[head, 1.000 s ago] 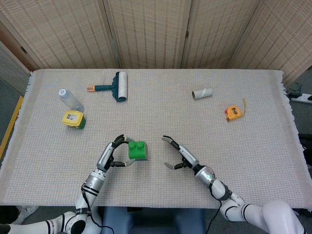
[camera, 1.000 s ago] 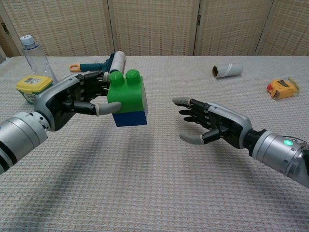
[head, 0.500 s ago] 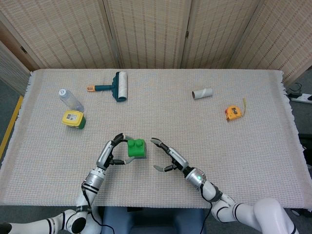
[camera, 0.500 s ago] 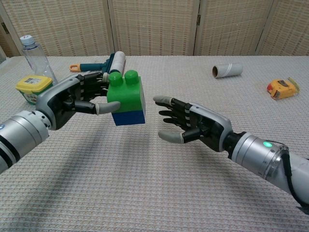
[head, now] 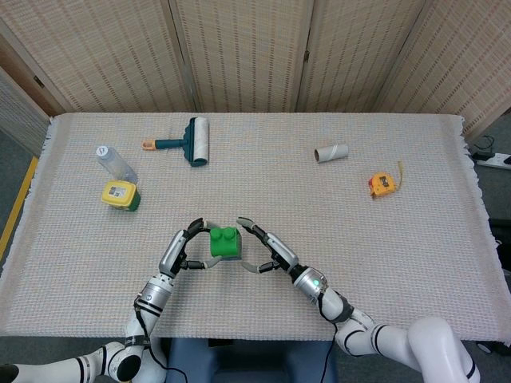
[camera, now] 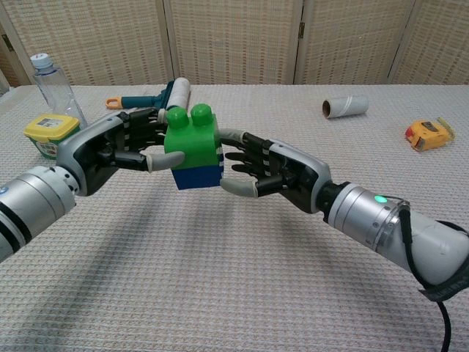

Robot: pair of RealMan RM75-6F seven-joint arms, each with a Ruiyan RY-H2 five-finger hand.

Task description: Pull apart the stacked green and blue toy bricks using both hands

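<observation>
Head view: left hand (head: 180,249) holds the stacked bricks, green brick (head: 224,242) on top, above the table (head: 415,239) near its front edge. Right hand (head: 267,251) is spread, fingertips at the stack's other side; contact can't tell.

Chest view: left hand pinches green brick; blue brick (camera: 198,177) underneath, seemingly ungripped. Right hand open beside it. Step: 2nd grip. Next, probably: right closes on blue, then pull apart.

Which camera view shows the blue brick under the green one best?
The chest view. There the blue brick shows as a clear dark band beneath the green brick, held up by the left robot hand. In the head view, looking from above, the green brick hides the blue one almost completely.
</observation>
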